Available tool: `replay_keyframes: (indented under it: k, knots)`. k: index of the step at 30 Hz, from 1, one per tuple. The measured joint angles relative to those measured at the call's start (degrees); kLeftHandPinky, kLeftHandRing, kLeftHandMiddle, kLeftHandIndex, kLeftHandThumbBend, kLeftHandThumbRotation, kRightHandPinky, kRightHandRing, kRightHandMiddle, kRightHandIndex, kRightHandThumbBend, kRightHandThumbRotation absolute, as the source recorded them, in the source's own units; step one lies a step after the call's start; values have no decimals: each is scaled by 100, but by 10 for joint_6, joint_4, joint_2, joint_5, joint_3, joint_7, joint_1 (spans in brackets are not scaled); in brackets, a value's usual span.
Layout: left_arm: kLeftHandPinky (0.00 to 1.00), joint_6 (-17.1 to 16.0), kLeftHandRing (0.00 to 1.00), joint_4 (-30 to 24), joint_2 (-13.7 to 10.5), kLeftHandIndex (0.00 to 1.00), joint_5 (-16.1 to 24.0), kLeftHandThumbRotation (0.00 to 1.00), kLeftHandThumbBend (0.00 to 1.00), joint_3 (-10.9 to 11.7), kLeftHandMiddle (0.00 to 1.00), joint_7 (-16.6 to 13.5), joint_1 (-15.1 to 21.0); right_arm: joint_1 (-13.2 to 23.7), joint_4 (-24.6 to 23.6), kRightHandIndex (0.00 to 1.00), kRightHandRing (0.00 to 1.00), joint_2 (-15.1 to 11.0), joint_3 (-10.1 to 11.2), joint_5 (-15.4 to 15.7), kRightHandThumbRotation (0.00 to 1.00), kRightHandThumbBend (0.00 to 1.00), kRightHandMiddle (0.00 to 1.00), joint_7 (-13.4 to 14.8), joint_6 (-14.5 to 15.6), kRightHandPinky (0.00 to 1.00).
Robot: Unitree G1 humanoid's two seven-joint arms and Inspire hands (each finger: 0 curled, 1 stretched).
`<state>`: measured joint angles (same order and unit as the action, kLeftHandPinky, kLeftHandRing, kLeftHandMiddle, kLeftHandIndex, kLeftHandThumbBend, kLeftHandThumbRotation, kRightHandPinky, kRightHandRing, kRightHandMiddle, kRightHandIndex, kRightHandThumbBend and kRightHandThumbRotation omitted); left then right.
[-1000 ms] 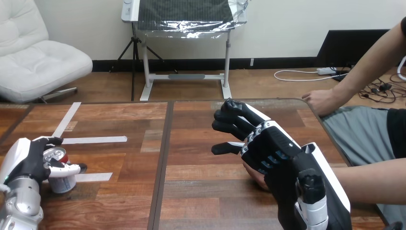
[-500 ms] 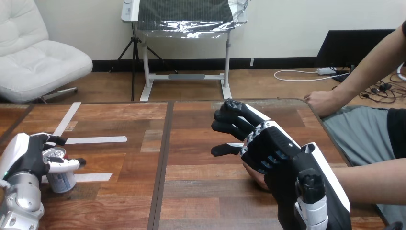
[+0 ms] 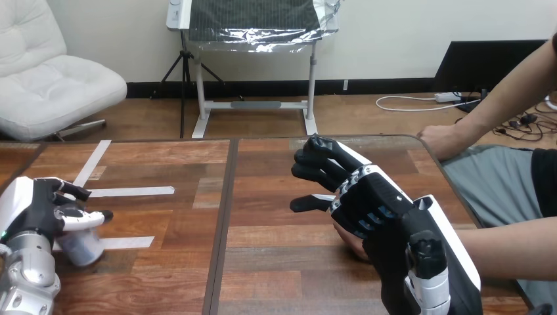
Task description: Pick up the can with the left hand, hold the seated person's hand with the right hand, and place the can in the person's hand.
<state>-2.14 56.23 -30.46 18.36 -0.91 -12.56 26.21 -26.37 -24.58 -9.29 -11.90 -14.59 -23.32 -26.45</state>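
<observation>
So the robot's left hand (image 3: 36, 210) was down at the near left of the wooden table (image 3: 263, 275), clamped on the can (image 3: 85, 248). Its fingers (image 3: 66, 190) wrapped over the far side and its thumb (image 3: 89, 218) lay across the top, so only the silver lower body of the can poked out below the palm. The can sat just beside the near strip of white tape (image 3: 125, 243), with another tape strip (image 3: 131, 191) a bit further back. Couldn't tell if the can's base was touching the wood or already clear of it, since it looked smeared. The silver left forearm (image 3: 29, 275) came up from the bottom left corner. Over on the right half of the table, well apart from the can, the right hand (image 3: 371, 203) hovered high above the table in front of the person's hand (image 3: 347, 241), which peeked out from behind the palm, with the person's forearm (image 3: 512, 246) running off to the right edge. The right hand's digits weren't closed on anything: they reached forward loosely bent, and its thumb stuck out to the left over bare wood, so it partly hid the person's hand rather than gripped it. The person's other hand (image 3: 439, 139) rested at the table's far right corner.
</observation>
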Motion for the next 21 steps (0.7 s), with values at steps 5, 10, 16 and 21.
replay_keyframes:
  k: [5, 10, 16, 21]
  knots:
    - [35, 0, 42, -4, 0, 49, -1, 0, 75, 1, 46, -1, 0, 0, 0, 87, 86, 0, 0, 0, 96, 81, 87, 0, 0, 72]
    - [35, 0, 41, -5, 0, 49, -4, 0, 76, 2, 46, -3, 0, 0, 0, 87, 86, 0, 0, 0, 96, 81, 87, 0, 0, 72]
    - [35, 0, 41, -8, 0, 49, -10, 0, 76, 3, 46, -4, 0, 0, 0, 87, 86, 0, 0, 0, 96, 80, 87, 0, 0, 72]
    - [35, 0, 41, -10, 0, 49, -13, 0, 76, 4, 46, -3, 0, 0, 0, 88, 86, 0, 0, -1, 96, 80, 87, 0, 0, 73]
